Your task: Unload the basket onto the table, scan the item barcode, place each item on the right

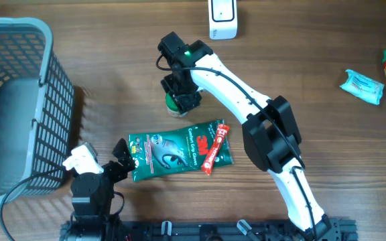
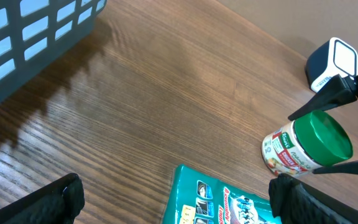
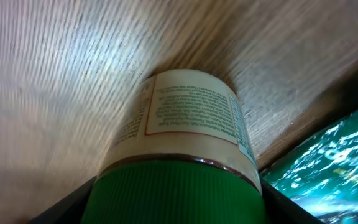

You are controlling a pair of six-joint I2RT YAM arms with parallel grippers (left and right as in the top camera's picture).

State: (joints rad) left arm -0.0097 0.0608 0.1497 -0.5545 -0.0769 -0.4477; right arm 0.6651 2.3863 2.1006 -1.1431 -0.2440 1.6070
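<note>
The jar [image 1: 173, 103] sits just behind the pouch [image 1: 173, 150], the basket [image 1: 19, 27] to their left, the scanner [image 1: 222, 18] farther back.

The table [image 1: 112, 100] is brown wood grain with a soft sheen. The jar [image 2: 284, 152] has a ribbed green plastic lid [image 3: 176, 193] and a matt paper label [image 3: 191, 112]; at its 6 o'clock lies a glossy, crinkled film pouch [image 1: 173, 150]. The basket [image 1: 19, 30] at 9 o'clock is smooth grey plastic.
</note>
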